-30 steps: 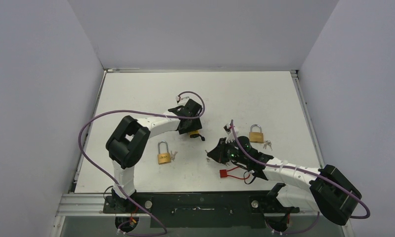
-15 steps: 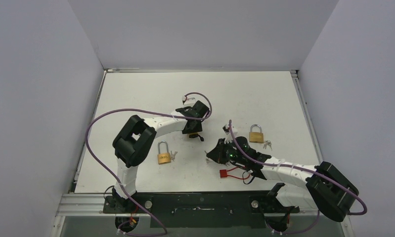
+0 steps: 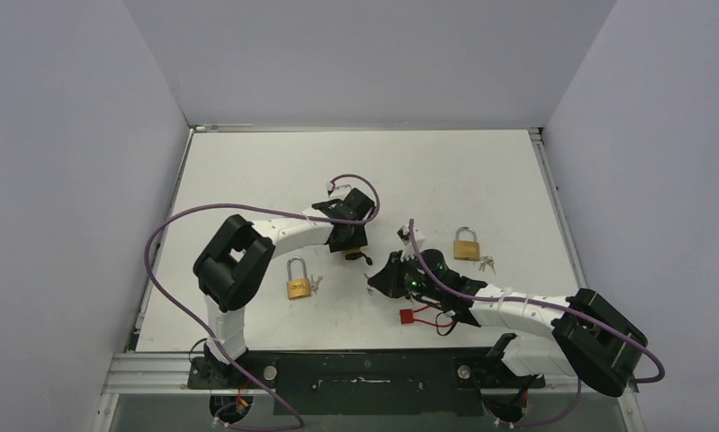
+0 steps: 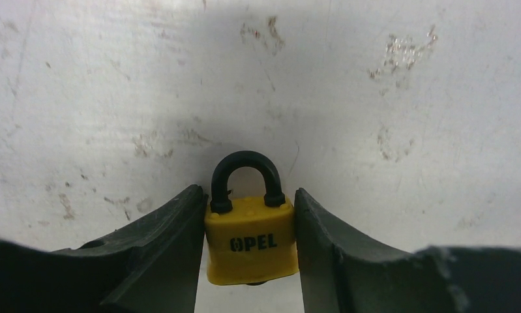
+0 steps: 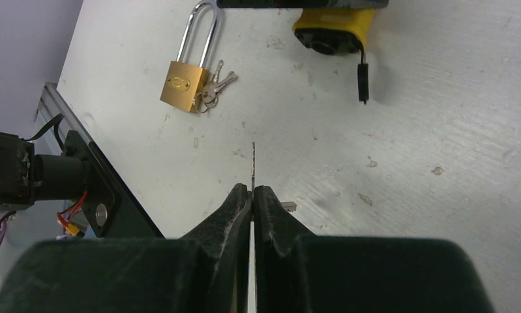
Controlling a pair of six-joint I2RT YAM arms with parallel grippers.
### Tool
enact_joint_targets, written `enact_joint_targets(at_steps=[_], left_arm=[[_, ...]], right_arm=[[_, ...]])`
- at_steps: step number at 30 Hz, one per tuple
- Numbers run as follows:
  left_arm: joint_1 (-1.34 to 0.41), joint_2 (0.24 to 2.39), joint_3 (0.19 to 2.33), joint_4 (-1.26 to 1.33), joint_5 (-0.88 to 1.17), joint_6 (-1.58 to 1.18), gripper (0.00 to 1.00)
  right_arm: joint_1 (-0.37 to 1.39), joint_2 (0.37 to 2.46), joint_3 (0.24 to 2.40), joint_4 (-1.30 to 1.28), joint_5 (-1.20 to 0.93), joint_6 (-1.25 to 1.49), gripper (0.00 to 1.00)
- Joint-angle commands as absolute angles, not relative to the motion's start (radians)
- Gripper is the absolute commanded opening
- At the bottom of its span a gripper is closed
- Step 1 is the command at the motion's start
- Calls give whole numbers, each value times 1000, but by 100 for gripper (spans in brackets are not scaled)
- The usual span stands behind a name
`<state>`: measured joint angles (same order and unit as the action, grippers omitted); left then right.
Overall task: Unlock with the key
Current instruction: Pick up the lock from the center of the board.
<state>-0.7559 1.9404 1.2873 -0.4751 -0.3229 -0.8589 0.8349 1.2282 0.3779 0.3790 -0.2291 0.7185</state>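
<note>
Top external shows the left arm [image 3: 288, 232] bent toward the worktop [image 3: 247, 171] middle, left tool [image 4: 248, 194] clamping the yellow padlock [image 4: 251, 244]; the right arm [image 3: 517, 310] lies low, right tool [image 5: 252, 189] pinching the key [image 5: 253, 160] near it.

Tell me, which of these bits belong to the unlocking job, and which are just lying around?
In the job:
yellow padlock, gripped by the left pincer
key, pinched in the right pincer

Lying about:
left brass padlock, small keys beside it
right brass padlock, small keys beside it
red tag
</note>
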Motion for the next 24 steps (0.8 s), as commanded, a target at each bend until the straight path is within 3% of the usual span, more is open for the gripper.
enact_joint_targets(at_steps=[1,24], left_arm=[[-762,1855,1202,-453,-154,-970,0],[-765,1615,1097,-389,-10,-1065,0]], right_arm=[[874,1242,406,521,-203,720,0],[876,1337,387,646,-118,817,0]])
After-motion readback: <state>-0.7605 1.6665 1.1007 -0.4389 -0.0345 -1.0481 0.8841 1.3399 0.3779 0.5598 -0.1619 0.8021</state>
